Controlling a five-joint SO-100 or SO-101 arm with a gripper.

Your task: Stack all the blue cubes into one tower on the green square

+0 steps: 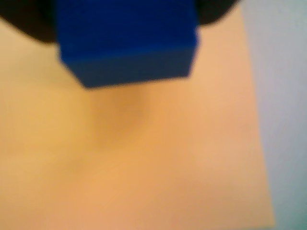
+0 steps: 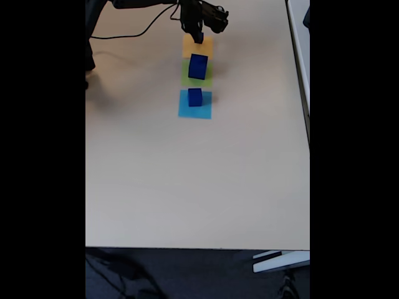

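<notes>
In the wrist view a dark blue cube [image 1: 128, 45] fills the top of the picture between the dark fingers of my gripper [image 1: 127, 19], which is shut on it. Below it lies the orange square [image 1: 144, 163], with a soft shadow under the cube. The fixed view shows my gripper [image 2: 198, 36] at the far end of the table, holding this small cube [image 2: 198, 39] over the orange square [image 2: 197, 47]. A large blue cube [image 2: 198, 65] stands on the green square [image 2: 197, 78]. A medium blue cube [image 2: 195, 96] stands on the light-blue square [image 2: 194, 109].
The three squares lie in a row running from the far end of the table toward the front. A black cable [image 2: 134, 32] trails across the table to the left of the arm. The table's right edge [image 2: 299, 93] borders a white surface.
</notes>
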